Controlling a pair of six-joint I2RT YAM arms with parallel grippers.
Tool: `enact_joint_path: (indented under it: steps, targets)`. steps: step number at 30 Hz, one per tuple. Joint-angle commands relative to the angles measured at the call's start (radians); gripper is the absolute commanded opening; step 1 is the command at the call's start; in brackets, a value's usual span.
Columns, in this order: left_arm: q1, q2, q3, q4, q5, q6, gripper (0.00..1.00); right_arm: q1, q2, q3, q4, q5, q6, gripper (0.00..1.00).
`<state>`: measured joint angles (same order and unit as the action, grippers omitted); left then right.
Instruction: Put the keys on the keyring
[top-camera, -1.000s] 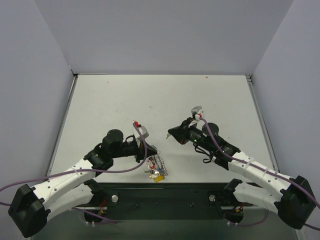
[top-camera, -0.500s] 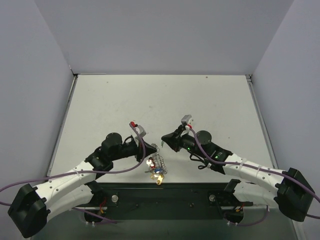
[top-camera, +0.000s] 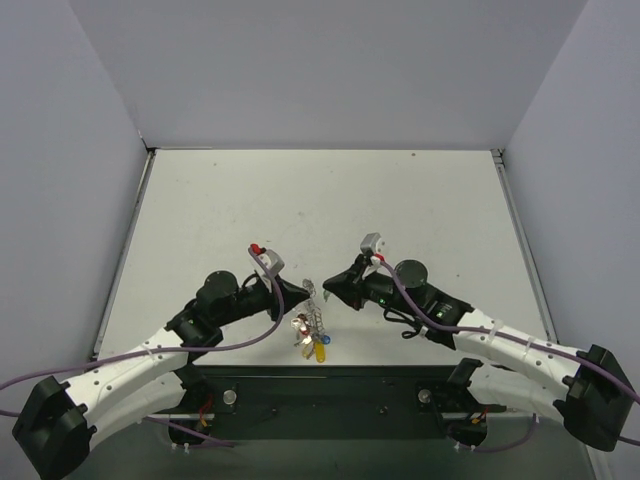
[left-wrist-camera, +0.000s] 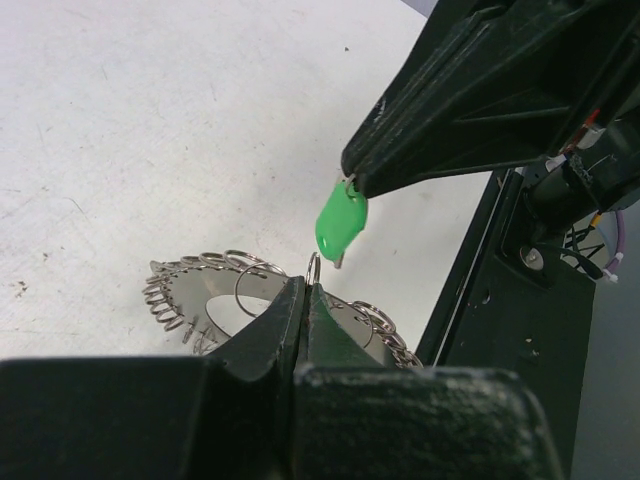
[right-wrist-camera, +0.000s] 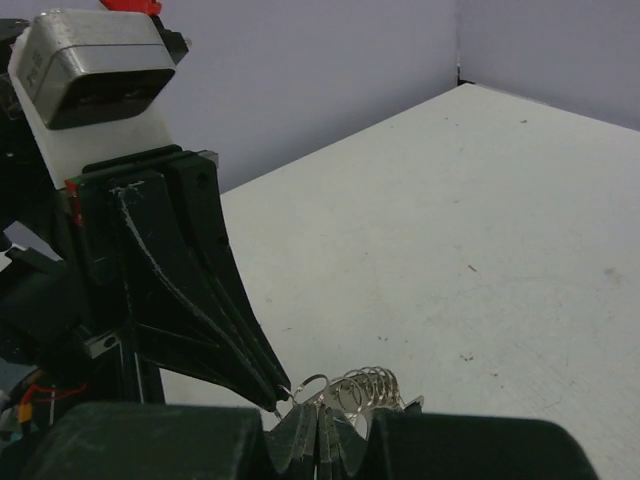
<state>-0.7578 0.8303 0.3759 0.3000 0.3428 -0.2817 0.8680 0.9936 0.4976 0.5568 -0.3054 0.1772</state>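
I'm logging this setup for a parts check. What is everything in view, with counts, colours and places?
keyring: one, silver, fringed with wire loops, near the table's front edge, between the grippers.
green key: one, green head, just above the keyring.
other keys: at least three, with red, blue and yellow heads, bunched at the keyring's near side.
table: one, white.
walls: three, pale grey, around the table.
left gripper: one, black, shut on a keyring loop.
right gripper: one, black, shut on the green key.
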Motion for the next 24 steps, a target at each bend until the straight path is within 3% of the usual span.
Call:
enact_joint_path:
  steps: [1, 10, 24]
  targets:
    - [-0.003, -0.017, -0.005, 0.108, -0.033, -0.030, 0.00, -0.032, -0.024, 0.059, -0.018, -0.179, -0.004, 0.00]
    - [-0.006, -0.030, -0.042, 0.174, -0.083, -0.085, 0.00, -0.093, 0.077, 0.125, -0.006, -0.423, 0.080, 0.00]
    - [-0.012, -0.005, -0.029, 0.180, -0.093, -0.106, 0.00, -0.100, 0.160, 0.187, -0.098, -0.256, 0.165, 0.00]
